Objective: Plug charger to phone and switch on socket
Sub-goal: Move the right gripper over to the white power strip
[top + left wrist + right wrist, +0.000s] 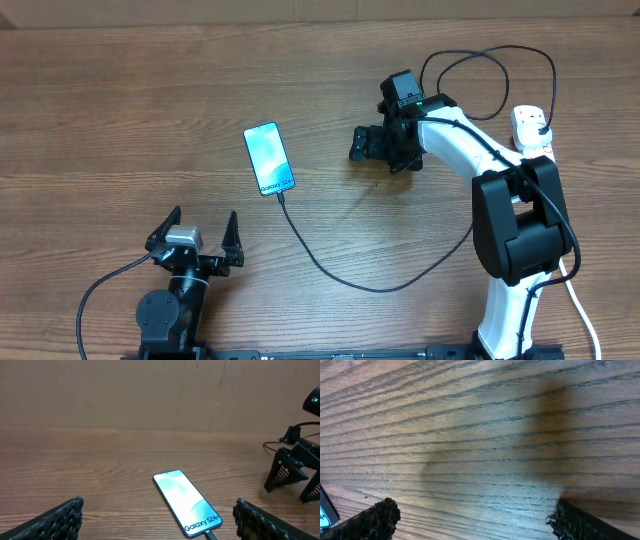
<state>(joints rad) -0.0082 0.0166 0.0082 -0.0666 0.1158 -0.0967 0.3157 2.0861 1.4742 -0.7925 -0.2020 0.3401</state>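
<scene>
Roughly left of mid-table: phone (269,158) lies flat, screen up and lit, long axis a little tilted, top end toward the far edge. Open wood on all four sides of it.

Charger (385,290) tip meets the phone's near short edge. It looks seated, though the joint is small in both views. Cable leaves toward the near-right in a loose arc, then climbs right and passes behind the right arm (515,220).

Socket (530,125) sits at far right, partly covered by that arm, with a white plug on it. Switch position cannot be read.

Right gripper (356,143) is low over the table (100,100), to the right of the phone and apart from it. Fingers are spread wide, holding nothing. Its wrist view shows bare wood grain between the pads and a sliver of phone at the left edge.

Left gripper (203,222) is by the near edge, short of the phone and pointing at it, fingers likewise spread and empty.

Wide bare wood runs across the left and far sides of the table.
</scene>
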